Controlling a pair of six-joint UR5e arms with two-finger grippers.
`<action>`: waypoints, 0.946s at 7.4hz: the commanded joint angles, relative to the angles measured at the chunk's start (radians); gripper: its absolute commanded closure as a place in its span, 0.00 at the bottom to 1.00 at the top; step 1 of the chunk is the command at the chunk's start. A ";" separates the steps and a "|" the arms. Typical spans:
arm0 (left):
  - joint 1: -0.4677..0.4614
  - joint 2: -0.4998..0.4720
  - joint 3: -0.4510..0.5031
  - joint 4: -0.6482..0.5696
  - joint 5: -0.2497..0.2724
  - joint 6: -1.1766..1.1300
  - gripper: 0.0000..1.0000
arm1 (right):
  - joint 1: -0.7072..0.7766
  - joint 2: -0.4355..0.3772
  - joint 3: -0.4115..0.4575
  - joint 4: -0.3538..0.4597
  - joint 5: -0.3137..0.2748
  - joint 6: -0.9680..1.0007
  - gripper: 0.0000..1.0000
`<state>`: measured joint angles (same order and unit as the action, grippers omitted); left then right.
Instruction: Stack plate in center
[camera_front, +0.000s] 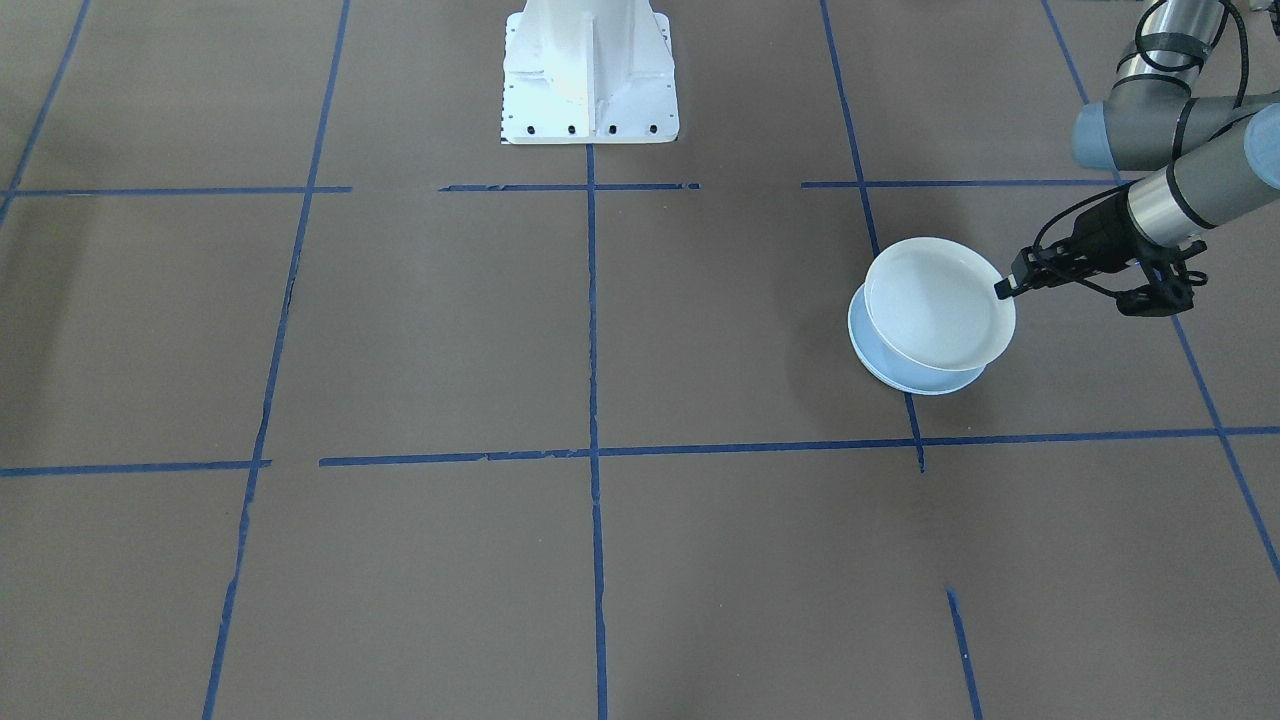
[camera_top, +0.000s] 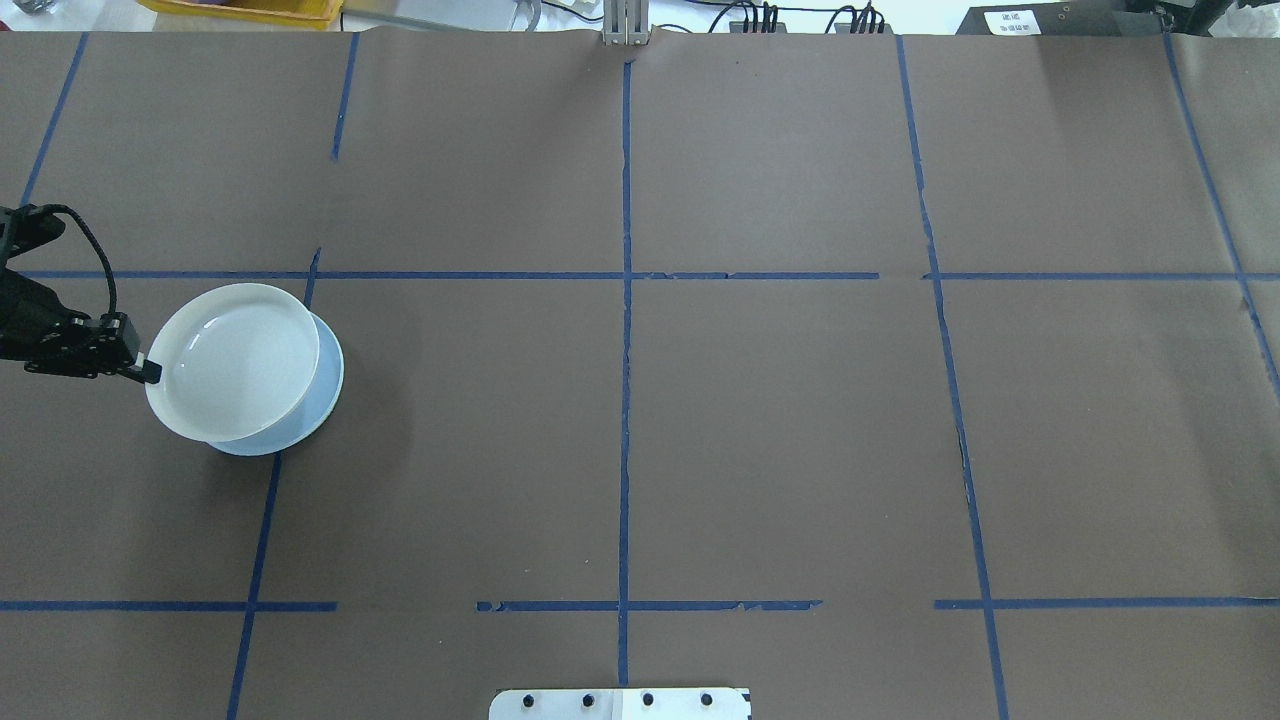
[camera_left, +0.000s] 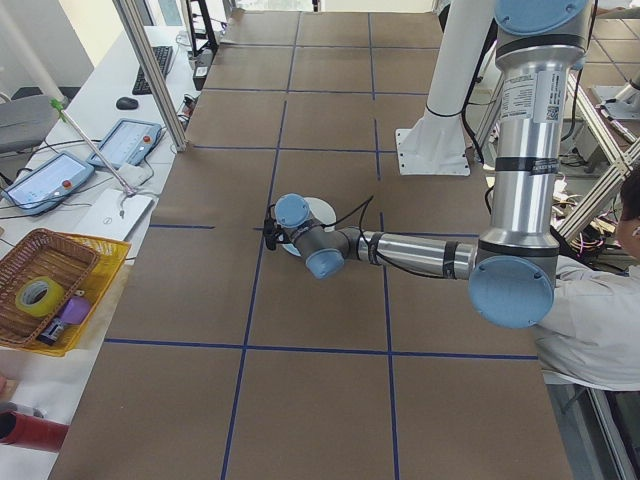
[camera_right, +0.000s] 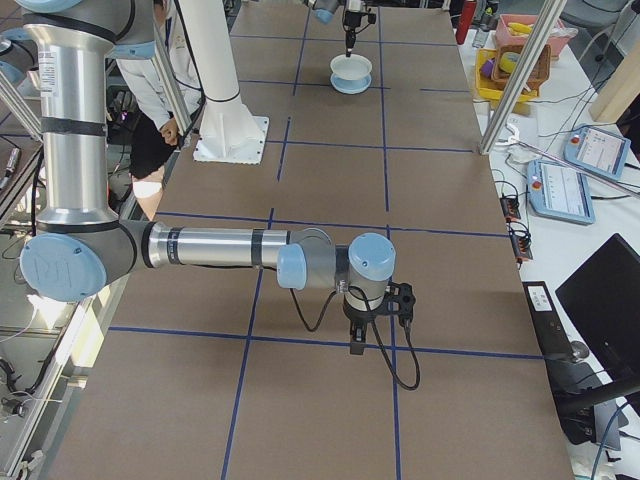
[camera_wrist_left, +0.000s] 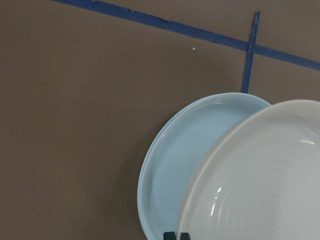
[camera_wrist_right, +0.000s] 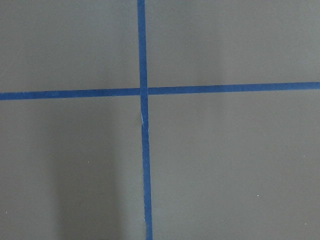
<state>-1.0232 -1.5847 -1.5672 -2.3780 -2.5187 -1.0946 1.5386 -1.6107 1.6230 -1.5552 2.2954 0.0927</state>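
My left gripper (camera_front: 1003, 290) (camera_top: 150, 372) is shut on the rim of a whitish plate with concentric rings (camera_front: 938, 305) (camera_top: 235, 360) (camera_wrist_left: 265, 185). This plate hangs over a smooth pale blue plate (camera_front: 880, 360) (camera_top: 328, 385) (camera_wrist_left: 175, 165) that lies on the table at my left, and covers most of it, offset toward the gripper. Whether the two plates touch I cannot tell. My right gripper (camera_right: 375, 310) hovers low over the brown table far from the plates. It shows only in the exterior right view, so I cannot tell its state.
Blue tape lines (camera_top: 625, 300) divide the brown table into squares. The white robot base (camera_front: 590, 80) stands at the table's edge. A person (camera_left: 600, 320) sits beside the table near the base. Tablets (camera_left: 125, 140) and a basket (camera_left: 50, 285) lie off the far side.
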 joint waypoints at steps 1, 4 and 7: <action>0.002 -0.014 0.038 0.000 -0.003 -0.001 1.00 | 0.000 0.000 0.000 0.000 -0.001 -0.001 0.00; 0.005 -0.018 0.053 -0.001 -0.003 -0.004 1.00 | 0.000 0.000 0.000 0.000 0.001 0.001 0.00; 0.005 -0.020 0.050 -0.001 -0.003 -0.007 0.00 | 0.000 0.000 0.000 0.000 0.001 0.001 0.00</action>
<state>-1.0181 -1.6042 -1.5153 -2.3792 -2.5219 -1.0990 1.5386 -1.6107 1.6230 -1.5554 2.2964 0.0932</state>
